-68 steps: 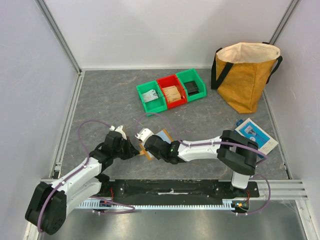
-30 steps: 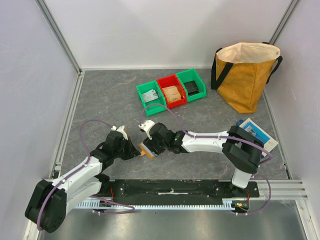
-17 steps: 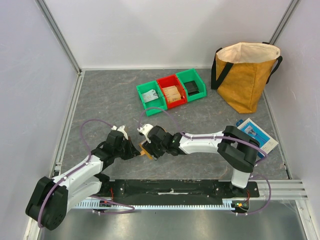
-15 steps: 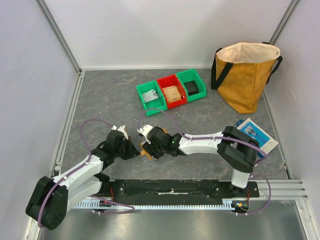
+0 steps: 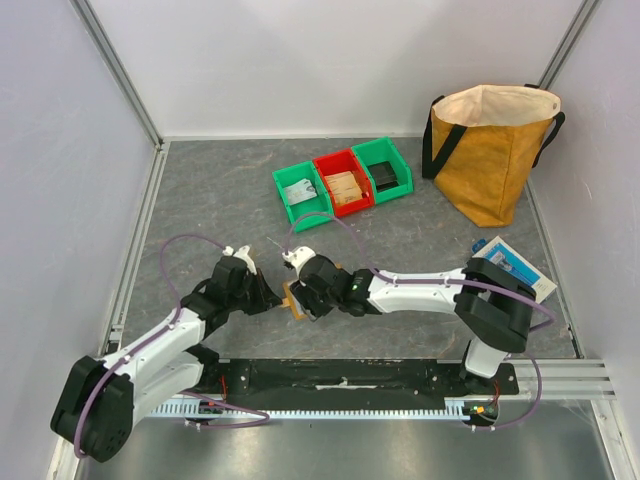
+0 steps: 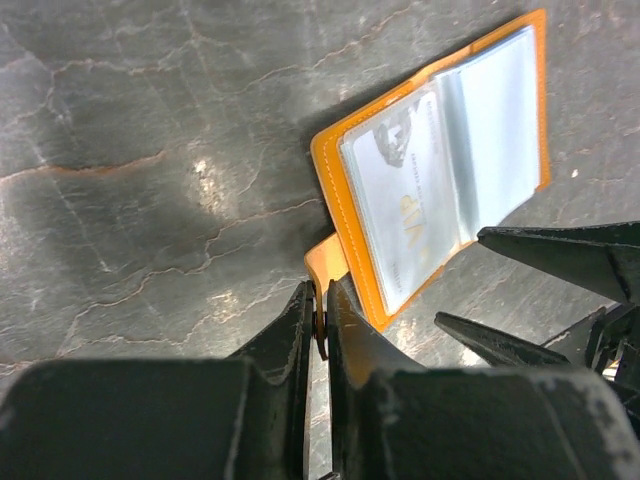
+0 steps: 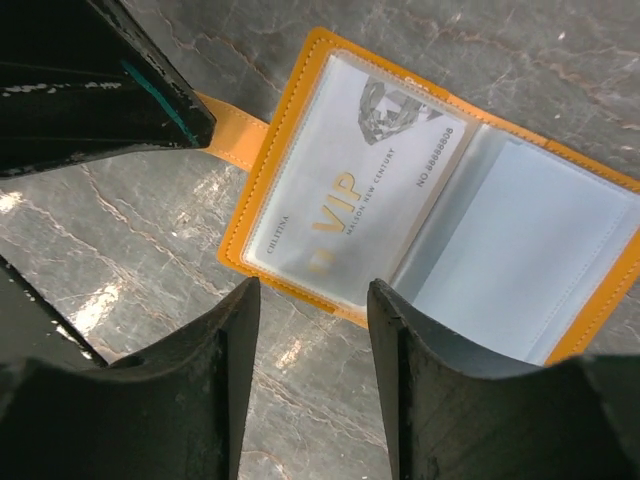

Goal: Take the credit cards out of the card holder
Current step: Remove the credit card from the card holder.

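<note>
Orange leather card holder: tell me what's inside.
The card holder shows a greyish-white VIP card behind clear plastic; the other pale blue pocket's contents are unclear. Cards underneath are hidden.

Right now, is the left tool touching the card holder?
Touching. The left wrist view shows the left tool pinching the card holder by its orange strap.

Grey stone-look tabletop (image 5: 220, 200) (plain white walls (image 5: 330, 60))

White-and-black arms (image 5: 412, 292), purple cables (image 5: 189, 238)
</note>
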Motion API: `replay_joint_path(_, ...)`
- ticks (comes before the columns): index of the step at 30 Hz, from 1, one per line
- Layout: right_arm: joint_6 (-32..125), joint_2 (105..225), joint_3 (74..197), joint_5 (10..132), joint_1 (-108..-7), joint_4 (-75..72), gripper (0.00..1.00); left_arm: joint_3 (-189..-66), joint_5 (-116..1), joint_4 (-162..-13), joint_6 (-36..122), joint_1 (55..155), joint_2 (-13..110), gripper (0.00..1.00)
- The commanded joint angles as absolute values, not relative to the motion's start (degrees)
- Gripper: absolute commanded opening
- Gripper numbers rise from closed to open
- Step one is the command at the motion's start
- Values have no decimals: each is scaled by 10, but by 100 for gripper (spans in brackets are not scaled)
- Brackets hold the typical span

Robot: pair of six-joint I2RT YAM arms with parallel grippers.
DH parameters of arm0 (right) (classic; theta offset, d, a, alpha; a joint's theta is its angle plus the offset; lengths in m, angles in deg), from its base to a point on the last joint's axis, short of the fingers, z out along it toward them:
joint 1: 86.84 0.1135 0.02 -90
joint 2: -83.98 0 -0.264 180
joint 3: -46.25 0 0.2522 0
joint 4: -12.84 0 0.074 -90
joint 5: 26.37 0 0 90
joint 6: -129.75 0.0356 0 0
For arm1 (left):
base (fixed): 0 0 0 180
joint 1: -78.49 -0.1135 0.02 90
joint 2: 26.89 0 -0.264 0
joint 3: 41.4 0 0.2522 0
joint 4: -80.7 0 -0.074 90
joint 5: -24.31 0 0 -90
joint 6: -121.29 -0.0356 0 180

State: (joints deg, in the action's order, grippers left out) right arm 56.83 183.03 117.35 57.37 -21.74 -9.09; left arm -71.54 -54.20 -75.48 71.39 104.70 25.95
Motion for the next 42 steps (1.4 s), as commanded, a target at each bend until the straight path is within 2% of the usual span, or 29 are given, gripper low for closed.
replay_joint_path(1, 582, 1783, 1165, 534, -221, -69, 60, -755, -545, -755, 703, 1049, 238, 12)
replay_joint_path(3, 564, 1783, 1171, 533, -219, -73, 66, -759, -542, -753, 703, 1049, 238, 11)
replay_joint_path(5, 550, 1790, 1179, 532, -215, -73, 68, -756, -542, -753, 703, 1049, 243, 11)
replay_joint_path(16, 545, 1886, 1221, 517, -194, -63, 68, -720, -541, -789, 709, 1049, 278, 7)
replay_joint_path(23, 541, 1909, 1230, 453, -179, -88, 68, -714, -545, -794, 705, 1050, 298, 3)
replay_joint_path(31, 531, 1892, 1237, 375, -174, -124, 48, -717, -543, -780, 699, 1051, 287, 2)
replay_joint_path(42, 502, 1836, 1263, 309, -189, -160, 43, -723, -533, -768, 693, 1058, 283, 2)
